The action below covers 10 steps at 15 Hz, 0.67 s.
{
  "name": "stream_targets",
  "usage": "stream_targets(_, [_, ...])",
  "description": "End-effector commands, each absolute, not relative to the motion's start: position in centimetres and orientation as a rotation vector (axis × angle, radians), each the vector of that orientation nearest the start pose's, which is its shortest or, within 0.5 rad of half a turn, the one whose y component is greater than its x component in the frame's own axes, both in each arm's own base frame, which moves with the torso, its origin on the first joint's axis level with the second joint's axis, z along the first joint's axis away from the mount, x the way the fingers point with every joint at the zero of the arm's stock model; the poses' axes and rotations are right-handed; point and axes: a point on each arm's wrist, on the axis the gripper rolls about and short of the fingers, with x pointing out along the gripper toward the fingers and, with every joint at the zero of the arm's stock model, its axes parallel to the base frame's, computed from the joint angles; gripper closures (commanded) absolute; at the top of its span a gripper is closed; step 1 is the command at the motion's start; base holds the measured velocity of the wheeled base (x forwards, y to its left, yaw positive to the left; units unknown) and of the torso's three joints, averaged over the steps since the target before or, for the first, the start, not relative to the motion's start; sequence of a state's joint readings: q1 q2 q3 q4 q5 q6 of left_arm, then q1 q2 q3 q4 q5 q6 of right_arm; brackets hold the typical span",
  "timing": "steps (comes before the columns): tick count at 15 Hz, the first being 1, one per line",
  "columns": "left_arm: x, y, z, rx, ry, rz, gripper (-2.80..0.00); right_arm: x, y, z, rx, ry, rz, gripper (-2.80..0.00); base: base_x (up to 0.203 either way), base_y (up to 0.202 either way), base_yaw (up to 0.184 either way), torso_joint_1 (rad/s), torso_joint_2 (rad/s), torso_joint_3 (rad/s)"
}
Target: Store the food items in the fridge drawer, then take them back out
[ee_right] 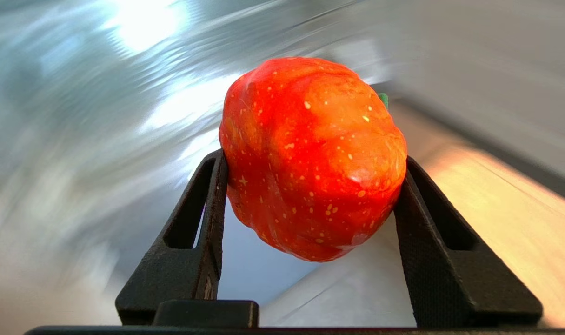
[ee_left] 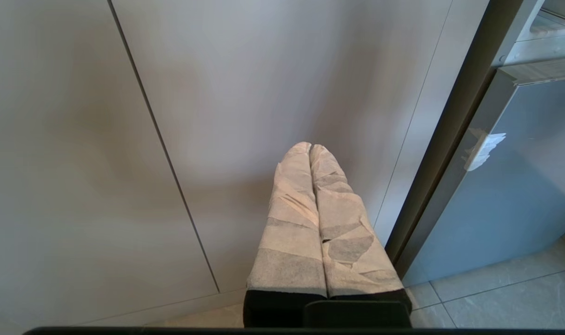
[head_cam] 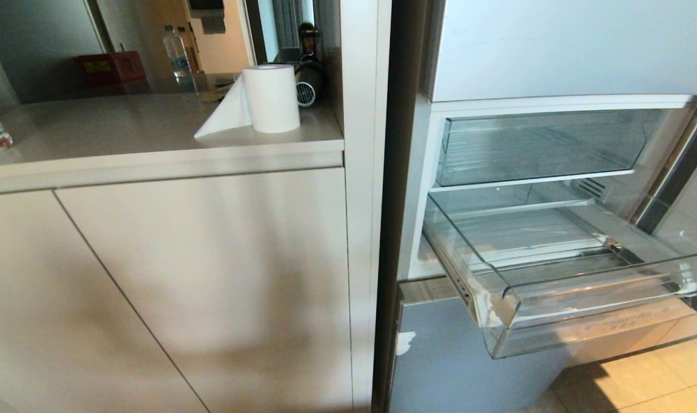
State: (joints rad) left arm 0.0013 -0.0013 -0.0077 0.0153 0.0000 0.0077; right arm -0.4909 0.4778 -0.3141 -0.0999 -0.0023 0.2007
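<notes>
Fruit (ee_right: 312,158) first: a small orange-red ball, speckled with pale dots and with a hint of green at its far side, sits clamped between the two black fingers of the right gripper (ee_right: 310,186), one finger pressed against each flank. That is where the food item is now, in the gripper and not in any bin. The background of the right wrist view is smeared, so what lies under the fruit cannot be told from it, and the right arm does not show in the head view at all.

The fridge drawer (head_cam: 555,298) is pulled out from the open fridge, its clear front wall flaring toward the camera and a metal rail visible along its side. Nothing shows inside it. Above it sits a shallower clear tray (head_cam: 543,149), also with nothing visible in it.

The left gripper (ee_left: 310,151) hangs low before the pale cabinet door (ee_left: 245,93), beside the blue fridge front panel (ee_left: 519,186) (its taped fingers pressed together, holding nothing).

As a judgement, the task is at an early stage: the drawer is open and the fruit is gripped, but storing is not yet done. Left to do are carrying the fruit over the drawer, releasing it there, and then closing the drawer.

On the counter stands a paper roll (head_cam: 271,97), no part of the work.
</notes>
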Motion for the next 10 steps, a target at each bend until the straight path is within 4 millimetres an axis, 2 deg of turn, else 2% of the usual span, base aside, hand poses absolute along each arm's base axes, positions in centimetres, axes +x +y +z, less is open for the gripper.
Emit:
stream_targets(1, [-2.4, 0.0, 7.6, 0.008, 0.006, 0.002, 0.00, 3.5, -3.3, 19.2, 0.261, 0.044, -0.741, 0.00, 0.000, 0.000, 0.000, 0.000, 0.00, 0.000])
stream_targets(3, [-2.4, 0.0, 7.6, 0.008, 0.006, 0.002, 0.00, 3.0, -5.2, 20.6, 0.268, -0.037, -0.970, 0.00, 0.000, 0.000, 0.000, 0.000, 0.00, 0.000])
stream_targets(5, [-2.4, 0.0, 7.6, 0.008, 0.007, 0.002, 0.00, 2.3, -7.0, 21.7, 0.262, -0.108, -1.120, 0.00, 0.000, 0.000, 0.000, 0.000, 0.00, 0.000])
stream_targets(8, [-2.4, 0.0, 7.6, 0.008, 0.006, 0.002, 0.00, 2.3, -9.6, 22.7, 0.274, -0.153, -1.139, 0.00, 0.000, 0.000, 0.000, 0.000, 0.00, 0.000])
stream_targets(10, [-2.4, 0.0, 7.6, 0.008, 0.006, 0.002, 0.00, 2.4, -10.2, 24.0, 0.229, -0.207, -1.127, 0.00, 0.000, 0.000, 0.000, 0.000, 0.00, 0.000])
